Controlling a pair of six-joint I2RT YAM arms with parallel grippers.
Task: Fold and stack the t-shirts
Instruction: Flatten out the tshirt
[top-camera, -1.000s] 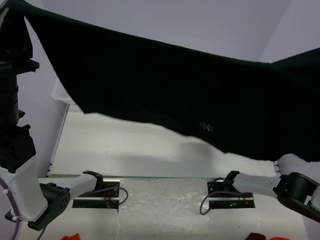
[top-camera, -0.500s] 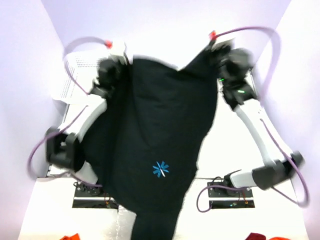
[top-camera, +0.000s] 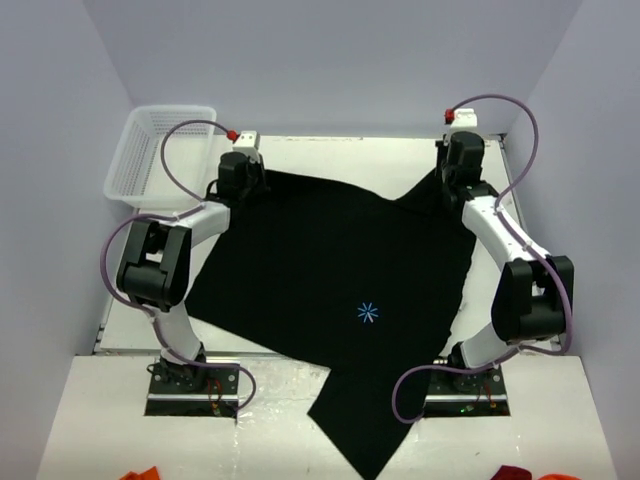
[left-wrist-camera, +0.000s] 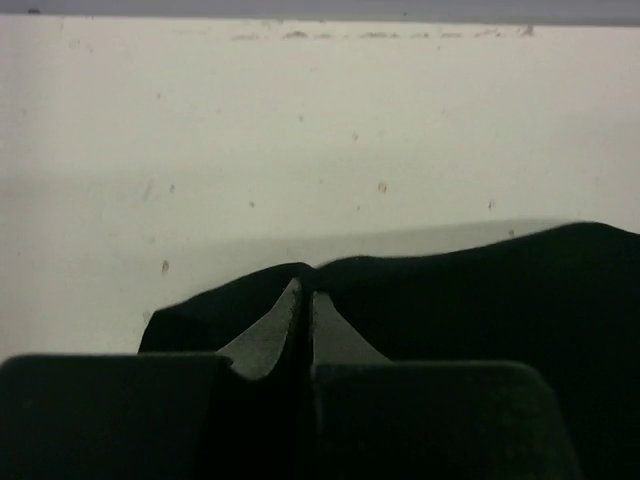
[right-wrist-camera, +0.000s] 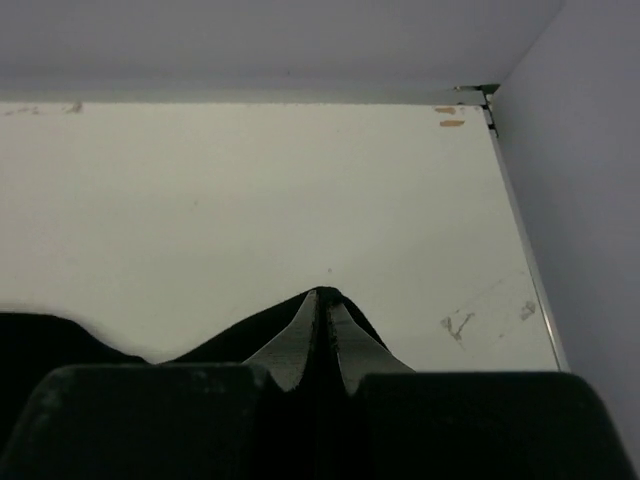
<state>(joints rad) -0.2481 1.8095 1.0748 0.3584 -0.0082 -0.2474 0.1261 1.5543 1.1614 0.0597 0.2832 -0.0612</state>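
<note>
Black t-shirt (top-camera: 330, 260) held up by its far edge over white table (top-camera: 340, 150), small blue star-shaped mark (top-camera: 367, 313) facing up. Near end of cloth extends between arm bases. Left gripper (left-wrist-camera: 303, 305) clamped on far left corner of t-shirt, fingers pressed together with cloth pinched between. Right gripper (right-wrist-camera: 320, 310) likewise clenched on far right corner, near table's back edge. Both arms stretched forward, well apart. White mesh basket (top-camera: 150, 150) at far left, beside left arm.
</note>
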